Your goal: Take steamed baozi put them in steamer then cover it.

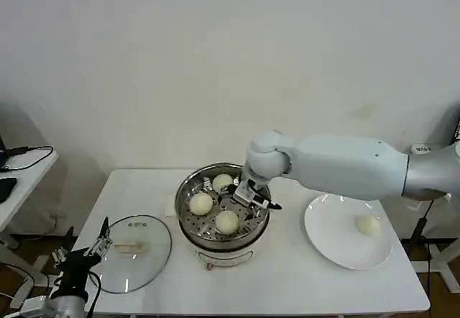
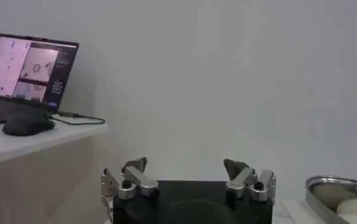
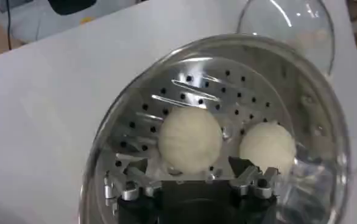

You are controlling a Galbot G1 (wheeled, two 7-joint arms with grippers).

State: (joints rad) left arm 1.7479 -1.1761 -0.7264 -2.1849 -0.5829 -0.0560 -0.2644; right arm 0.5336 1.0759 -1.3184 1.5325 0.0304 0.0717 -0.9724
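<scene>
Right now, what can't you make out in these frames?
- Steamer floor near the right gripper: head view, gripper and arm cover it.
- Steamer's white base: head view, top hidden under the pot.
- Cover: right wrist view, cut off by the edge.
- Left gripper: left wrist view, base cropped.

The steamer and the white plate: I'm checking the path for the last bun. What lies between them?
In the head view, bare white table separates the steamer from the plate; the right arm spans above it.
</scene>
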